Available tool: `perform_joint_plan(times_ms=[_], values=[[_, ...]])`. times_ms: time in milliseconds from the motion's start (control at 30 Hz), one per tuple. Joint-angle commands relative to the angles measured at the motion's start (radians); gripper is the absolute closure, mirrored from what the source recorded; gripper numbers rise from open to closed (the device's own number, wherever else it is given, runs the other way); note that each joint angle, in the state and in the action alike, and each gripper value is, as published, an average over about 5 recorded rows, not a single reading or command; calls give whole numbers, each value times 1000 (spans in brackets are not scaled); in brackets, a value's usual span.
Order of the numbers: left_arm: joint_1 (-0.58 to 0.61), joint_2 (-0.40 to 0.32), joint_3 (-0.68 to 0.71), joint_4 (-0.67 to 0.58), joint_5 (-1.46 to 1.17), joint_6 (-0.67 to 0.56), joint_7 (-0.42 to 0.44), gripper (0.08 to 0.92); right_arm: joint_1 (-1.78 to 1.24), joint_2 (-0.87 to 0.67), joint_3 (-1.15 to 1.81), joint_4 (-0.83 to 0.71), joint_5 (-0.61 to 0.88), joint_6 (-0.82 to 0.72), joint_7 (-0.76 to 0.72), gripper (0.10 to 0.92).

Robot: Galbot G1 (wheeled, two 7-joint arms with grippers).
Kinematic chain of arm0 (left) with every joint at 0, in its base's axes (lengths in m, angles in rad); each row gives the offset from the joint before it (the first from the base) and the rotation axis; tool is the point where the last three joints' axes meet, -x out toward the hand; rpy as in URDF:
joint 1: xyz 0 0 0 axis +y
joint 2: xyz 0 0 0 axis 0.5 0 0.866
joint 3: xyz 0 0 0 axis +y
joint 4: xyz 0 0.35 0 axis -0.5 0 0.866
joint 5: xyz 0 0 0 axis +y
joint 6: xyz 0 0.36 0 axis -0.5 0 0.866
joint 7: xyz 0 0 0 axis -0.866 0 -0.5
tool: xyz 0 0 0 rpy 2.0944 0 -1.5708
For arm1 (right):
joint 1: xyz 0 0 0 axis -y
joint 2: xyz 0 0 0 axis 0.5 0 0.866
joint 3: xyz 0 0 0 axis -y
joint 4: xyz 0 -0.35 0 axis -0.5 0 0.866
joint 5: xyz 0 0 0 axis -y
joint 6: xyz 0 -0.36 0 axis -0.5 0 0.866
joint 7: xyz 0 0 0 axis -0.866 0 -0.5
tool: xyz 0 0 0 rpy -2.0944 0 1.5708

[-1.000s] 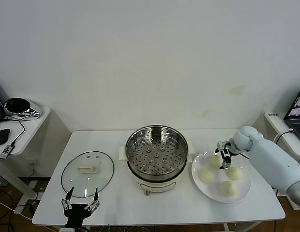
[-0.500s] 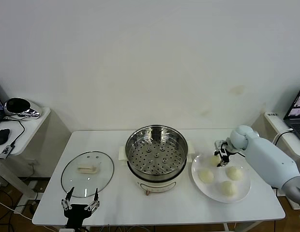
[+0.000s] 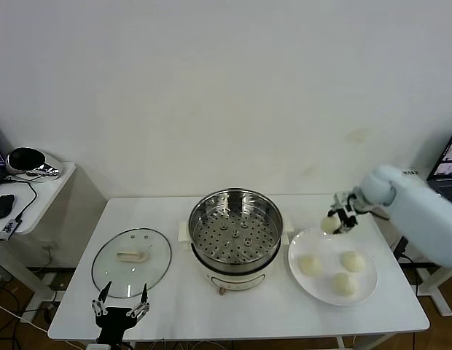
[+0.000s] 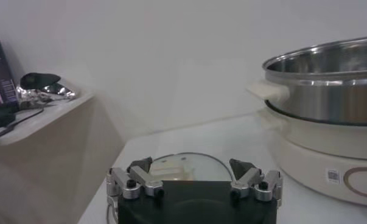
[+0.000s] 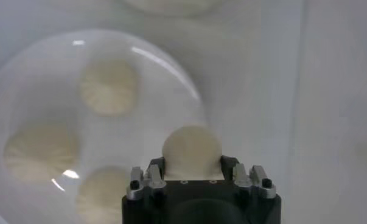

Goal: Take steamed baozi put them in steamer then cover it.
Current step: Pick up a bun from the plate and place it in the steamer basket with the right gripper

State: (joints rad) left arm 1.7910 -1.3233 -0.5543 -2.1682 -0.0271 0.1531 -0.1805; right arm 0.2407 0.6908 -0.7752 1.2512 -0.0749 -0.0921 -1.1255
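My right gripper [image 3: 337, 221] is shut on one cream-white baozi [image 3: 329, 224] and holds it in the air above the far edge of the white plate [image 3: 366, 286]. In the right wrist view the held baozi [image 5: 192, 152] sits between the fingers. Three more baozi [image 3: 310, 265] lie on the plate. The steel steamer [image 3: 235, 235] with its perforated tray stands open at the table's middle. The glass cover [image 3: 131, 261] with a cream handle lies flat to its left. My left gripper [image 3: 121, 309] is open, parked at the table's front edge just before the cover.
A side table [image 3: 29, 193] with a black and silver device stands at the far left. A laptop [image 3: 448, 164] shows at the right edge. In the left wrist view the steamer [image 4: 329, 115] rises close by, the cover [image 4: 186, 167] lies ahead.
My right gripper closed on the farthest baozi on the plate and lifted it up and away from the plate. The left arm has not moved.
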Motion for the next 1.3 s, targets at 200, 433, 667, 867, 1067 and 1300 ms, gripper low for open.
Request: perform_joint_plan(times_ms=[200, 433, 667, 867, 1067, 1300], values=[[-9, 7, -5, 4, -11, -1, 0, 177, 373, 91, -261, 89, 273, 39, 14, 448], [-19, 9, -20, 5, -25, -1, 3, 177, 407, 297, -376, 28, 319, 160, 55, 441], [-26, 6, -36, 9, -29, -1, 5, 177, 358, 457, -430, -33, 272, 251, 50, 438], [-28, 2, -42, 10, -30, 0, 5, 177, 338, 523, -492, -64, 169, 398, 45, 418], [-27, 2, -45, 8, -32, 0, 6, 177, 303, 548, -508, -125, 6, 528, 70, 415], [-34, -1, -44, 12, -34, 0, 7, 177, 258, 570, -497, -164, -106, 588, 101, 415]])
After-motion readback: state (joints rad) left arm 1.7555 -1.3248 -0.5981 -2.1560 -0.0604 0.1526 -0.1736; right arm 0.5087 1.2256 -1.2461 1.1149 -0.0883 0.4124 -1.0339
